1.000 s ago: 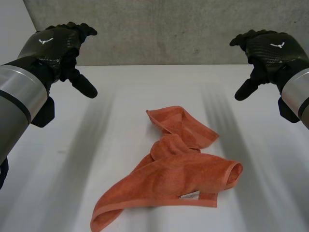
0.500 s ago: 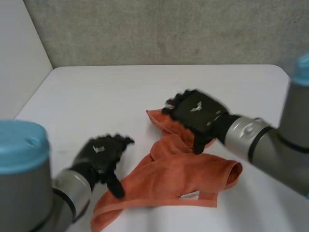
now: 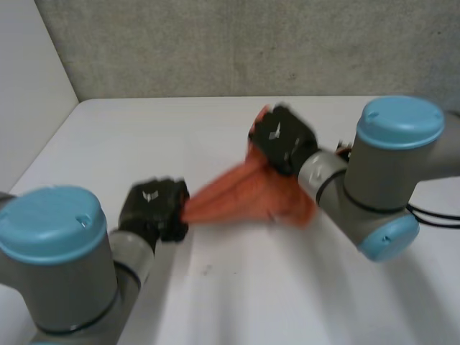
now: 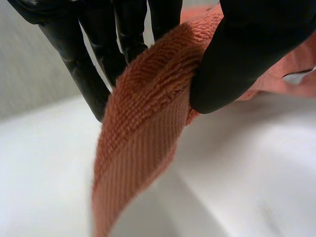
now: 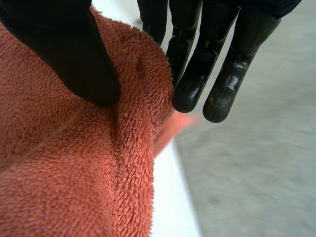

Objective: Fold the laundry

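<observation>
Spanning left hand (image 3: pixel 152 210) to right hand (image 3: pixel 282 138), the orange towel (image 3: pixel 237 198) is bunched.

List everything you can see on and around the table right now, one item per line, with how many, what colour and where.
towel: one, orange, drawn out between the two hands over the middle of the table
table: one, white, under the arms
back wall: one, grey, behind the table's far edge
side wall: one, white, along the table's left side
left arm: one, grey with a light-blue cap, near left
right arm: one, grey with light-blue caps, right
left hand: one, black, pinching the towel's near end
right hand: one, black, pinching the towel's far end
</observation>
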Available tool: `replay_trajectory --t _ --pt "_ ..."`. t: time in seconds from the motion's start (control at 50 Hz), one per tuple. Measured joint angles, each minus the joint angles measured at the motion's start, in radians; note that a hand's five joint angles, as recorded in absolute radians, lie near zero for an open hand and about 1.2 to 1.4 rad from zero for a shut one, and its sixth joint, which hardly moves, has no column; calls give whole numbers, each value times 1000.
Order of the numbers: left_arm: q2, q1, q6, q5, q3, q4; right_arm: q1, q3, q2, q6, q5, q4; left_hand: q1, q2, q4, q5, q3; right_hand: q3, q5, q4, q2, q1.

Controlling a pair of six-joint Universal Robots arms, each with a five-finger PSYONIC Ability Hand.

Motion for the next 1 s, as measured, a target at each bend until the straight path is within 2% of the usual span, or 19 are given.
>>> replay_trajectory --t 0.12,0.2,0.28,0.34,0.36,0.46,0.48,0.5,0.52,0.54,0.58,0.84,1.0 --pt "41 89 93 -6 156 81 -11 -44 -132 306 147 -131 0 1 0 0 1 4 0 0 0 0" --pt "71 139 131 -3 236 131 -16 -18 -207 420 191 -146 0 1 0 0 1 4 0 0 8 0" --pt "88 163 150 2 271 187 -18 34 -255 453 202 -88 0 1 0 0 1 5 0 0 21 0" --pt "89 168 154 6 252 205 -16 75 -272 439 196 8 0 1 0 0 1 5 0 0 21 0" --pt "87 168 155 8 230 210 -13 119 -279 411 179 137 0 2 0 0 1 5 0 0 21 0" --pt "78 166 154 26 125 215 -8 197 -278 363 118 403 0 3 1 0 4 5 0 0 21 0" --pt "77 166 154 30 113 215 -7 211 -276 359 97 451 0 4 1 7 4 -299 -232 -282 -284 -222" --pt "75 167 154 35 96 215 -8 219 -275 358 80 478 0 4 2 13 4 -376 -315 -381 -363 -292" --pt "74 169 153 42 79 215 -9 225 -274 360 63 501 0 4 4 15 5 -376 -315 -381 -363 -292" --pt "73 172 153 50 58 214 -10 229 -275 364 50 513 0 4 4 15 5 -693 -615 -701 -681 -541" --pt "71 180 153 62 35 212 -14 231 -280 384 22 517 0 5 4 15 5 -849 -758 -867 -824 -633" --pt "118 201 155 114 12 200 -114 191 -338 555 8 325 0 6 4 15 6 -872 -776 -886 -829 -639" --pt "286 184 155 188 93 200 -151 107 -235 626 -2 309 0 6 5 15 7 -963 -836 -954 -934 -711"
